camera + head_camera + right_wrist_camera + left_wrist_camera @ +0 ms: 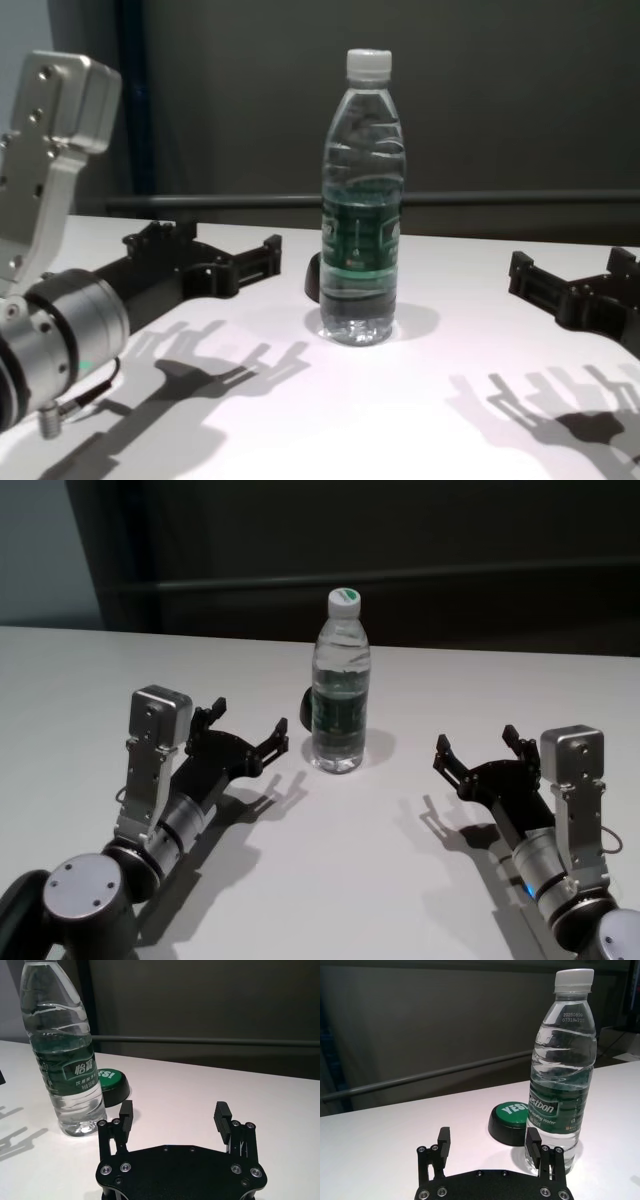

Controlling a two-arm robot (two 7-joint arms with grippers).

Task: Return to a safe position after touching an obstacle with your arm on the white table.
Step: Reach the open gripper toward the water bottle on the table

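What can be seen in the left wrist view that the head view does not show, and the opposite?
Only the left wrist view shows the green top and lettering of the button behind the bottle. Only the head view shows both arms together, with the right end effector open on the table's right side. Both show the upright bottle, standing just beside the open left end effector.

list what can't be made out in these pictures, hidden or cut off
- Green button: the water bottle hides most of it in head and chest views; its lettering is cut short by the bottle in both wrist views.
- Small print on the bottle's label: too small to read in the head and chest views.
- Right gripper: its arm runs off the chest view's right edge.
- Left gripper: only its open fingers and the front edge of its body show in its wrist view.
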